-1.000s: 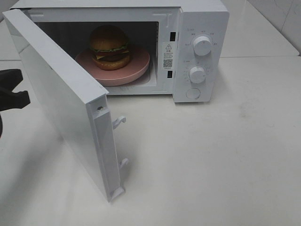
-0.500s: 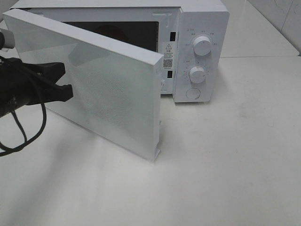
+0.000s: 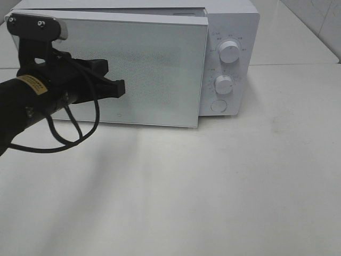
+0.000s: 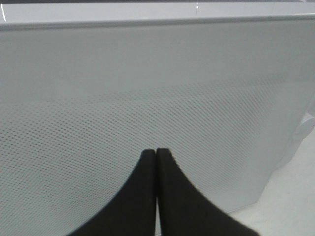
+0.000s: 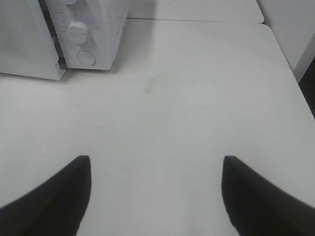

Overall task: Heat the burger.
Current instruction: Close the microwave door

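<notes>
I can't see the burger past the white microwave door (image 3: pixel 154 69). My left tool (image 4: pixel 156 153) is squeezed shut, my right tool (image 5: pixel 156 162) wide apart, both empty.

Lighting: bright, even and diffuse, which we judge to come from overhead.
Shadows: one broad, soft patch on the tabletop (image 3: pixel 240 186) beneath the arm (image 3: pixel 32 101).
Glare: small highlights along one edge of the microwave door (image 4: pixel 157 88); we note a grey cast across it.
Focus: jaws flat black and soft-edged in both wrist views.
</notes>
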`<state>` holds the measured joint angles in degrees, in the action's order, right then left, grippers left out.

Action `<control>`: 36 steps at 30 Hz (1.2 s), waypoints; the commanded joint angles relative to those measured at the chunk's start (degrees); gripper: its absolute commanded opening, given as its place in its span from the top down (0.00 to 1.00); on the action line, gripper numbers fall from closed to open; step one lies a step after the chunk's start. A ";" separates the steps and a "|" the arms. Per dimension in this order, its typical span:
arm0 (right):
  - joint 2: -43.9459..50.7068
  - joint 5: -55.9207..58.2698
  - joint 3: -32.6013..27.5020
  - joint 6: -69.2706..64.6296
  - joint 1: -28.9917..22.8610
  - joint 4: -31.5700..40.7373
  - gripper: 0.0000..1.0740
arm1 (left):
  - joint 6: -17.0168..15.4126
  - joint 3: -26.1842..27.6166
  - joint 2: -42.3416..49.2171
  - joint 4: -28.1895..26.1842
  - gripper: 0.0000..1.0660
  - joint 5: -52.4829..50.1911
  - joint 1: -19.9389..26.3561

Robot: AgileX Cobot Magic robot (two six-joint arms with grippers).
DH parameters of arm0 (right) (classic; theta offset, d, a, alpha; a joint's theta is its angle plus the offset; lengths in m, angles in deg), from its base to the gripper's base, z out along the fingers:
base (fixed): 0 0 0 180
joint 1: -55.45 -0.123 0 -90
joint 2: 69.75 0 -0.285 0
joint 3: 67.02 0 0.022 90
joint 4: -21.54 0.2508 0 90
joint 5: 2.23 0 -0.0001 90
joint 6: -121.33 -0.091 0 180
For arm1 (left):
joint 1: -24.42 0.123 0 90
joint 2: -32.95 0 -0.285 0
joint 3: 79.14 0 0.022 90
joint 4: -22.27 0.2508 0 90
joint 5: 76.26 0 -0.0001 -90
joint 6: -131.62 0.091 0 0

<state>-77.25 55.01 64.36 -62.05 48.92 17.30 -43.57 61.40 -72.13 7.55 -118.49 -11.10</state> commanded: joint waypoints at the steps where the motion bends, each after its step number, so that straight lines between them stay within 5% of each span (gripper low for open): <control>1: 1.60 -0.17 -0.06 0.23 0.40 0.00 0.33 | 0.63 3.90 -1.66 -1.95 1.00 2.06 -1.60; 15: 1.60 -0.17 -0.06 0.17 0.40 0.00 0.33 | 2.92 18.33 -9.63 -6.47 1.00 8.31 -3.84; 30: 1.60 -0.17 -0.06 0.23 0.40 0.00 0.33 | 3.09 28.13 -15.47 -7.62 1.00 11.86 -3.84; 36: 1.60 -0.17 -0.06 0.23 0.40 0.00 0.33 | 6.65 33.17 -17.42 -9.80 1.00 14.61 -3.72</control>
<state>-77.25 55.07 64.36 -62.05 48.92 17.30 -38.07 92.17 -89.08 1.02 -98.38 -16.31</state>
